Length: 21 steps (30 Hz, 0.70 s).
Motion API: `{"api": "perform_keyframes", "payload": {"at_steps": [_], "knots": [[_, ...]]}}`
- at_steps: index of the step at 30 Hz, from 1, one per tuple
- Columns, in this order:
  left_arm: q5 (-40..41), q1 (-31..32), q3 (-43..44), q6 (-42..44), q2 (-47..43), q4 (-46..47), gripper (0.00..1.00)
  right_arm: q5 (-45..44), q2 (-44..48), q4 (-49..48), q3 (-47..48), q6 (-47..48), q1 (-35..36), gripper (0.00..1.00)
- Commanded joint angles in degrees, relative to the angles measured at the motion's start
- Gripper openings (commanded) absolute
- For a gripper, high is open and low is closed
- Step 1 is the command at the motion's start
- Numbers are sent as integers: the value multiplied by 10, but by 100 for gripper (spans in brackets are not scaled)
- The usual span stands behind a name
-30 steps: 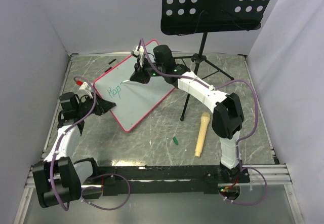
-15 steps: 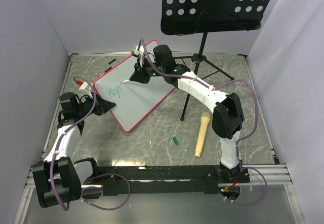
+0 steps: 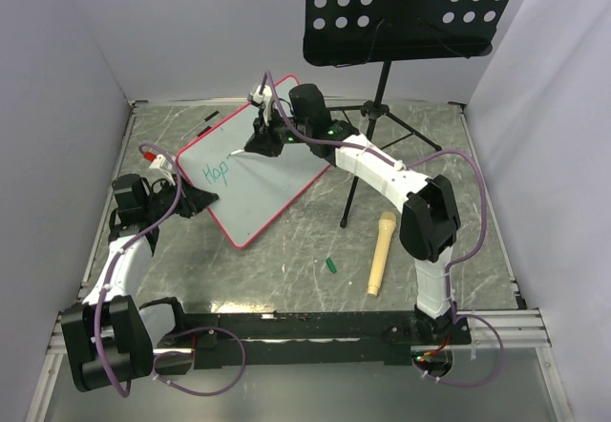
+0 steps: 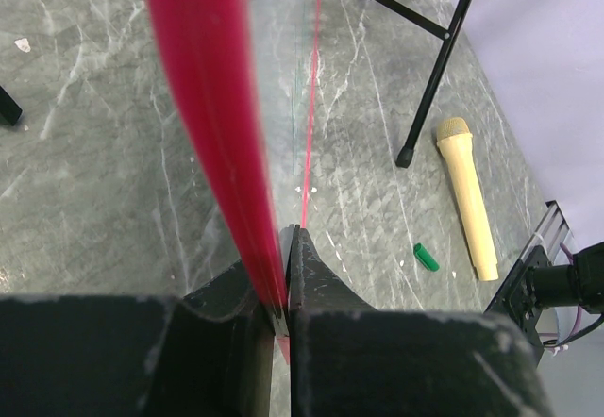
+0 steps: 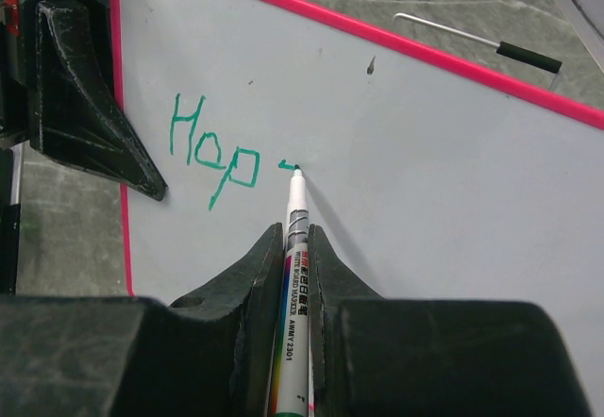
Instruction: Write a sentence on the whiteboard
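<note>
Nothing I can see has shifted in the last second. My right hand (image 5: 296, 238) stays clamped tight on the marker (image 5: 292, 211), its tip touching the whiteboard (image 3: 263, 188) just right of the sentence (image 5: 209, 156), so far a teal "Hop" and one short new stroke. My left hand (image 4: 286, 247) stays pinched on the board's pink-red frame at its left edge.

The music stand (image 3: 410, 45) hangs its black tray over the back of the bench (image 3: 286, 250), and its tripod legs (image 4: 445, 58) stand just beside the board's right corner. A tan microphone (image 3: 379, 252) and a small green cap (image 3: 330, 265) lie further right, well apart from the board. A thin black-tipped rod (image 5: 528, 57) lies beyond the far edge.

Right of the tip, plain white runs on to the frame.

My right wrist view shows the lettering most clearly. My left wrist view sees the board edge-on. Only the top view shows the tray.
</note>
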State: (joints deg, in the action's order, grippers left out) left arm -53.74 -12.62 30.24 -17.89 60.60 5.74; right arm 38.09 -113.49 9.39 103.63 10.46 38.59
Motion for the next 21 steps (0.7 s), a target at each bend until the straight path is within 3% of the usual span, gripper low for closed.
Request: {"api": "perform_keyframes", "payload": {"at_steps": [1,21], "knots": [[8,3,18,37,-6,28,1,-19,16,-33,33,1,-3,0],[6,2,18,37,-7,29,1,0,6,-21,42,0,13,0]]}}
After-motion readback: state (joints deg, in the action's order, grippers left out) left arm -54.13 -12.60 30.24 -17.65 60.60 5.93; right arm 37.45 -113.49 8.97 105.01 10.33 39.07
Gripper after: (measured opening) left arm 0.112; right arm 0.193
